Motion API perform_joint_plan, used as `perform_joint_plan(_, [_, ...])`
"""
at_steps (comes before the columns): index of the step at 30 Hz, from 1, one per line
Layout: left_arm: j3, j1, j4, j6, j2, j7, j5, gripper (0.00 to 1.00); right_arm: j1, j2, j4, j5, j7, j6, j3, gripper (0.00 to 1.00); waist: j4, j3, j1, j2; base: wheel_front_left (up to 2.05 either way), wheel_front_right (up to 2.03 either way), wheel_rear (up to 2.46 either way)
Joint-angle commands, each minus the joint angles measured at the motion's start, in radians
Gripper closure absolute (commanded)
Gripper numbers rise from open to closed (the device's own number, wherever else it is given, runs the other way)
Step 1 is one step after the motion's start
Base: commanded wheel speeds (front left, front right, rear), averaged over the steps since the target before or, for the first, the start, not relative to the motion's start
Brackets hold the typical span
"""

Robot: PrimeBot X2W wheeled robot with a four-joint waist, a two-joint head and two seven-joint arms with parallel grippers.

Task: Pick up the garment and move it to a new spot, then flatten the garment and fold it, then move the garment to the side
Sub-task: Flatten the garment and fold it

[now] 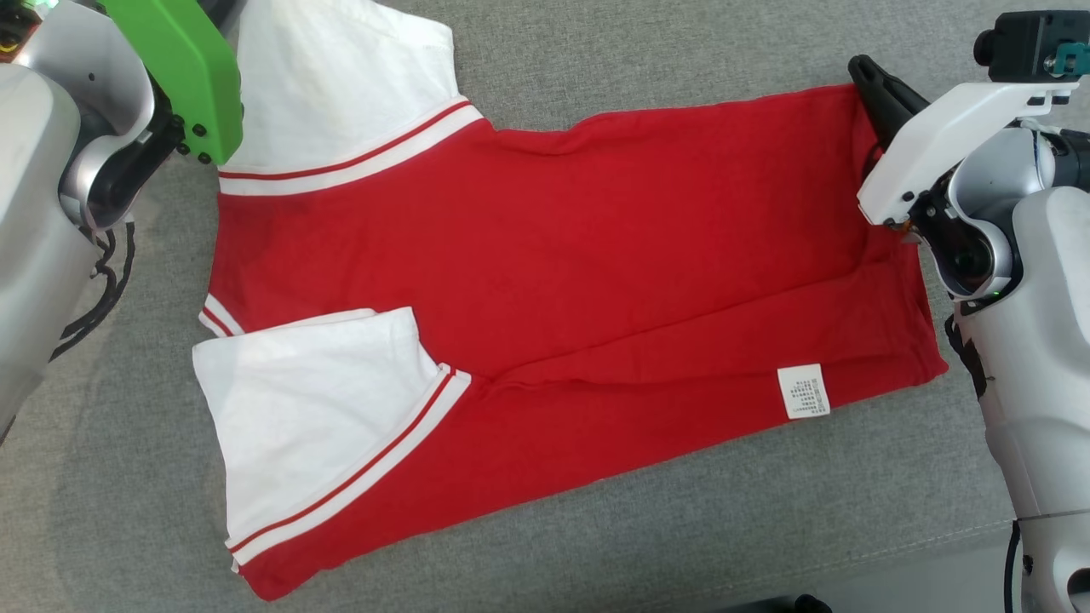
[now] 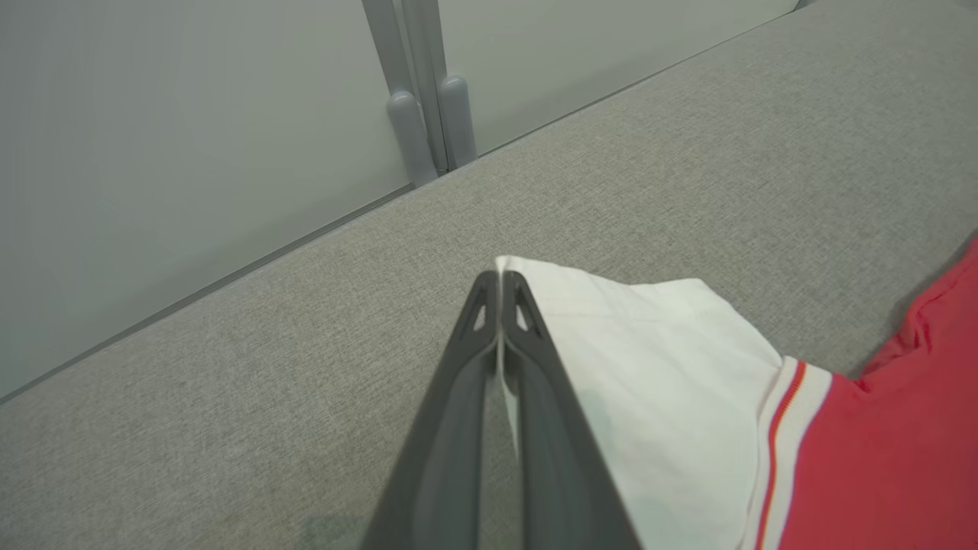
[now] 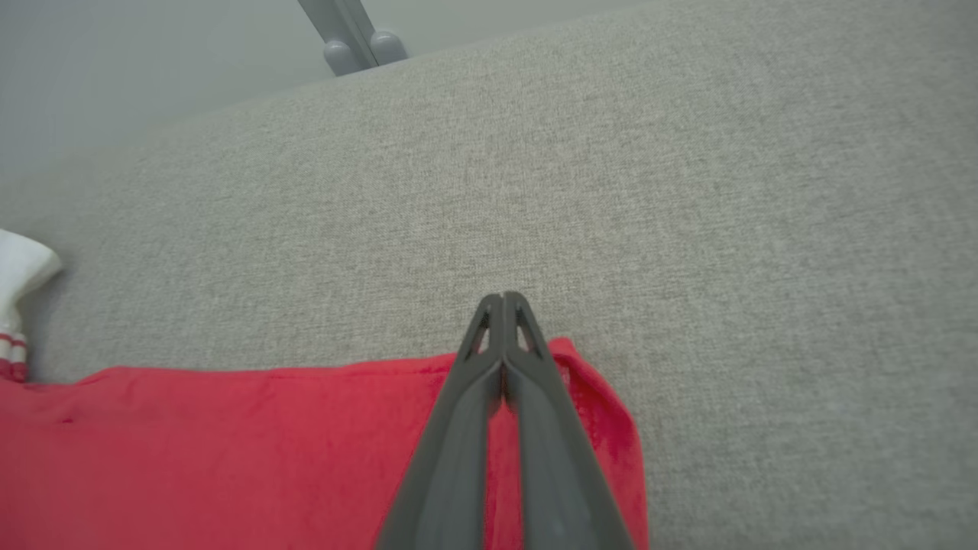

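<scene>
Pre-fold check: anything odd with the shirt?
Yes. A care label shows on the outside of the shirt, near the hem, so it may be inside out. It also lies lopsided: the near sleeve is folded in over the body, while the far sleeve sticks out, pinched by the left gripper.

Garment (image 1: pixel 596 255): red T-shirt, white sleeves joined by red-and-white striped trim. Lies sideways on grey woven surface (image 1: pixel 596 68), neck end to the robot's left, hem to its right. Mostly flat, light creases. Near long side folded up over the body, white care label (image 1: pixel 803 392) exposed by the hem. Far sleeve (image 1: pixel 341 77) spread outward; near sleeve (image 1: pixel 315 417) flat.
</scene>
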State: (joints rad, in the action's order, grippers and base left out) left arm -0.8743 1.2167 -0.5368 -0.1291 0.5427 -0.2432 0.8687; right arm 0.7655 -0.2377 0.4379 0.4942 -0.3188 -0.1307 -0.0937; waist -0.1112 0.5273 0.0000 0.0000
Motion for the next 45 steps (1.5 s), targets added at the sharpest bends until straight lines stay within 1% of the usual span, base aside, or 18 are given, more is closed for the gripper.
perform_joint_plan(1, [-0.002, 0.020, -0.007, -0.003, 0.007, 0.012, 0.007, 1.00, 0.010, -0.002, -0.006, -0.004, -0.002, 0.000, 0.003, 1.00, -0.002, -0.001, 0.0000, 0.0000, 0.00, 0.00, 0.00])
perform_joint_plan(5, [-0.020, 0.029, -0.024, -0.003, 0.014, 0.036, 0.019, 1.00, -0.004, -0.002, -0.014, -0.005, -0.012, 0.000, 0.014, 1.00, -0.006, -0.002, 0.0000, 0.0000, 0.00, 0.00, 0.00])
perform_joint_plan(6, [-0.025, 0.028, -0.028, -0.003, 0.016, 0.038, 0.022, 1.00, -0.012, 0.000, -0.013, -0.008, -0.019, 0.000, 0.018, 0.81, -0.006, -0.004, 0.0000, 0.0000, 0.00, 0.00, 0.00])
perform_joint_plan(7, [-0.030, 0.028, -0.031, -0.003, 0.018, 0.041, 0.024, 1.00, -0.019, 0.002, -0.013, -0.013, -0.026, 0.000, 0.023, 0.30, -0.006, -0.004, 0.0000, 0.0000, 0.00, 0.00, 0.00])
perform_joint_plan(8, [-0.037, 0.028, -0.034, -0.003, 0.020, 0.041, 0.030, 1.00, -0.027, 0.006, -0.011, -0.016, -0.040, 0.000, 0.028, 0.00, -0.007, -0.006, 0.0000, 0.0000, 0.00, 0.00, 0.00])
perform_joint_plan(21, [-0.089, 0.057, -0.054, -0.003, 0.013, 0.055, 0.063, 1.00, -0.059, 0.043, -0.058, -0.041, -0.140, 0.000, 0.073, 0.00, 0.007, -0.005, 0.0000, 0.0000, 0.00, 0.00, 0.00])
perform_joint_plan(22, [-0.091, 0.059, -0.054, -0.003, 0.013, 0.056, 0.065, 1.00, -0.059, 0.045, -0.058, -0.044, -0.142, 0.000, 0.076, 0.05, 0.008, -0.004, 0.0000, 0.0000, 0.00, 0.00, 0.00])
perform_joint_plan(23, [-0.096, 0.060, -0.056, -0.003, 0.013, 0.060, 0.068, 1.00, -0.057, 0.050, -0.055, -0.050, -0.146, 0.000, 0.083, 0.47, 0.010, -0.001, 0.0000, 0.0000, 0.00, 0.00, 0.00])
perform_joint_plan(24, [-0.100, 0.062, -0.057, -0.003, 0.012, 0.062, 0.070, 1.00, -0.056, 0.052, -0.052, -0.056, -0.147, 0.000, 0.088, 0.54, 0.011, 0.000, 0.0000, 0.0000, 0.00, 0.00, 0.00])
perform_joint_plan(25, [-0.104, 0.064, -0.058, -0.003, 0.011, 0.065, 0.072, 1.00, -0.055, 0.053, -0.048, -0.063, -0.153, 0.000, 0.095, 0.57, 0.013, 0.002, 0.0000, 0.0000, 0.00, 0.00, 0.00])
perform_joint_plan(27, [-0.111, 0.069, -0.060, -0.003, 0.009, 0.070, 0.074, 1.00, -0.051, 0.059, -0.042, -0.076, -0.158, 0.000, 0.107, 0.60, 0.017, 0.004, 0.0000, 0.0000, 0.00, 0.00, 0.00])
perform_joint_plan(30, [-0.120, 0.074, -0.065, -0.003, 0.005, 0.080, 0.080, 1.00, -0.048, 0.057, -0.029, -0.108, -0.171, 0.000, 0.129, 0.69, 0.021, 0.005, 0.0000, 0.0000, 0.00, 0.00, 0.00])
perform_joint_plan(32, [-0.127, 0.077, -0.068, -0.003, 0.003, 0.085, 0.084, 1.00, -0.048, 0.058, -0.023, -0.124, -0.180, 0.000, 0.138, 0.71, 0.024, 0.004, 0.0000, 0.0000, 0.00, 0.00, 0.00])
perform_joint_plan(34, [-0.136, 0.080, -0.070, -0.003, 0.003, 0.090, 0.088, 1.00, -0.047, 0.053, -0.018, -0.144, -0.182, 0.000, 0.145, 0.95, 0.027, 0.004, 0.0000, 0.0000, 0.00, 0.00, 0.00])
perform_joint_plan(35, [-0.139, 0.082, -0.071, -0.003, 0.003, 0.094, 0.090, 1.00, -0.047, 0.050, -0.016, -0.152, -0.182, 0.000, 0.145, 1.00, 0.027, 0.003, 0.0000, 0.0000, 0.00, 0.00, 0.00])
perform_joint_plan(38, [-0.148, 0.087, -0.075, -0.003, 0.008, 0.110, 0.090, 1.00, -0.046, 0.041, -0.018, -0.168, -0.169, 0.001, 0.138, 1.00, 0.029, 0.002, 0.0000, 0.0000, 0.00, 0.00, 0.00])
perform_joint_plan(42, [-0.148, 0.101, -0.072, -0.002, 0.017, 0.188, 0.076, 1.00, -0.027, 0.047, -0.039, -0.152, -0.123, 0.001, 0.137, 1.00, 0.028, -0.004, 0.0000, 0.0000, 0.00, 0.00, 0.00])
perform_joint_plan(45, [-0.147, 0.109, -0.071, -0.001, 0.014, 0.240, 0.095, 1.00, -0.011, 0.039, -0.041, -0.143, -0.085, 0.001, 0.147, 1.00, 0.027, -0.011, 0.0000, 0.0000, 0.00, 0.00, 0.00])
